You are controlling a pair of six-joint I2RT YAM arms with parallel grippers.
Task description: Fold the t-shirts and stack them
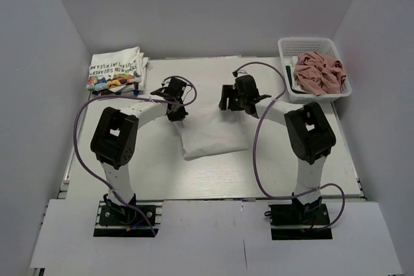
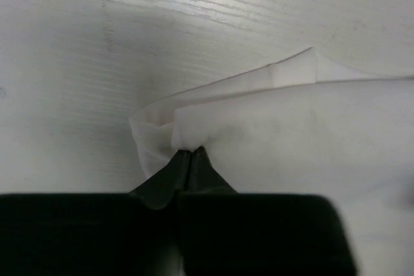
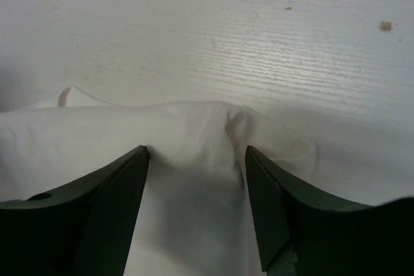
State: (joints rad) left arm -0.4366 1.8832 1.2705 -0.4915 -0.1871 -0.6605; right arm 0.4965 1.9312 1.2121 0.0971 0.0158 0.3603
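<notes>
The left gripper (image 2: 189,157) fills the bottom of the frame as a broad dark block. Its two fingers (image 2: 169,176) taper upward to a narrow point just below the centre, with their tips pressed together. A corner of a white t-shirt (image 2: 291,134) is pinched between them. The cloth spreads from that corner across the right half of the frame and bunches into a small rounded fold left of the fingertips. A creased, doubled edge runs diagonally up to a peak near the upper right. The table (image 2: 97,50), pale with fine horizontal grain, takes up the upper and left parts of the frame.
</notes>
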